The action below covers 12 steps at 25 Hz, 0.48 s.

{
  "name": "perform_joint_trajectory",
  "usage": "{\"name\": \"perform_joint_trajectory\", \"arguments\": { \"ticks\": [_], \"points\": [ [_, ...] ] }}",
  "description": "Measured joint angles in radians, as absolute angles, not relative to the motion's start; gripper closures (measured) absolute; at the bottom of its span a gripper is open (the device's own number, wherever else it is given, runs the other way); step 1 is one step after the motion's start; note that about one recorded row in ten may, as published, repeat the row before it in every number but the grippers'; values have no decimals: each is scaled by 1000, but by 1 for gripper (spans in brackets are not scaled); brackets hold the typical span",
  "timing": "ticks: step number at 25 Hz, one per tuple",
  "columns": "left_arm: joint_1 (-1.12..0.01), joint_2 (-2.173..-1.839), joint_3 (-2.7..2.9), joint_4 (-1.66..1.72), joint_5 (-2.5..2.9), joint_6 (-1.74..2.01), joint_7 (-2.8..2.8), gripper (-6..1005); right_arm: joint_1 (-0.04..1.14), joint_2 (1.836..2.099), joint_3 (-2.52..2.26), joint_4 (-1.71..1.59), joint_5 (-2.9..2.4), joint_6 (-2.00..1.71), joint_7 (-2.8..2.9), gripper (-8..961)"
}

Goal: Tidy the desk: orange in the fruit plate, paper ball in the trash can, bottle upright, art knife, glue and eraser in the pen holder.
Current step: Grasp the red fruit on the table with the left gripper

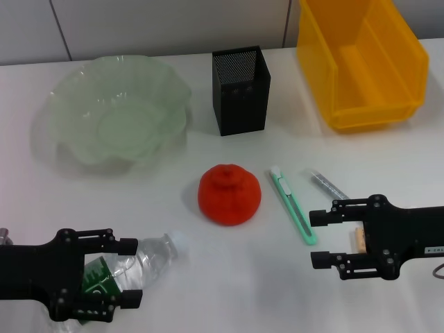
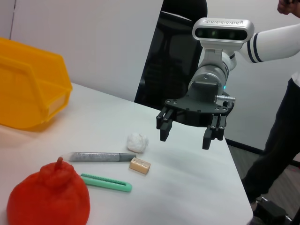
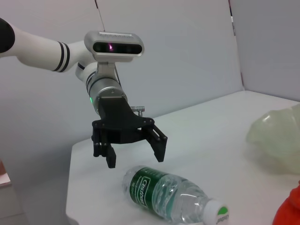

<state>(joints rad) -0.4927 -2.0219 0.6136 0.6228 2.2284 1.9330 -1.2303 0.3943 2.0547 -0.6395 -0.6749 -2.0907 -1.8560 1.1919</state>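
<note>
The clear bottle (image 1: 142, 267) (image 3: 168, 194) lies on its side at the near left. My left gripper (image 1: 130, 272) (image 3: 135, 158) hovers open above its base end. The orange (image 1: 229, 194) sits mid-table, with the green art knife (image 1: 293, 206) and grey glue (image 1: 327, 184) to its right. My right gripper (image 1: 316, 238) (image 2: 185, 139) is open above the table, over the eraser (image 1: 361, 241) (image 2: 140, 165). The paper ball (image 2: 137, 141) shows only in the left wrist view, beside the glue. At the back stand the fruit plate (image 1: 62, 97), black mesh pen holder (image 1: 241, 104) and yellow trash can (image 1: 368, 114).
The white table's far edge runs along the back wall. A person stands beyond the table's right side in the left wrist view.
</note>
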Motion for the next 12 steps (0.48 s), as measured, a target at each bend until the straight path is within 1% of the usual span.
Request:
{"name": "perform_joint_trajectory", "arguments": {
  "ticks": [12],
  "points": [
    [-491,-2025,617,623,2232,1923,-1230,218,394,2061,-640,-675,-2091,-1858,1187,293]
  ]
}}
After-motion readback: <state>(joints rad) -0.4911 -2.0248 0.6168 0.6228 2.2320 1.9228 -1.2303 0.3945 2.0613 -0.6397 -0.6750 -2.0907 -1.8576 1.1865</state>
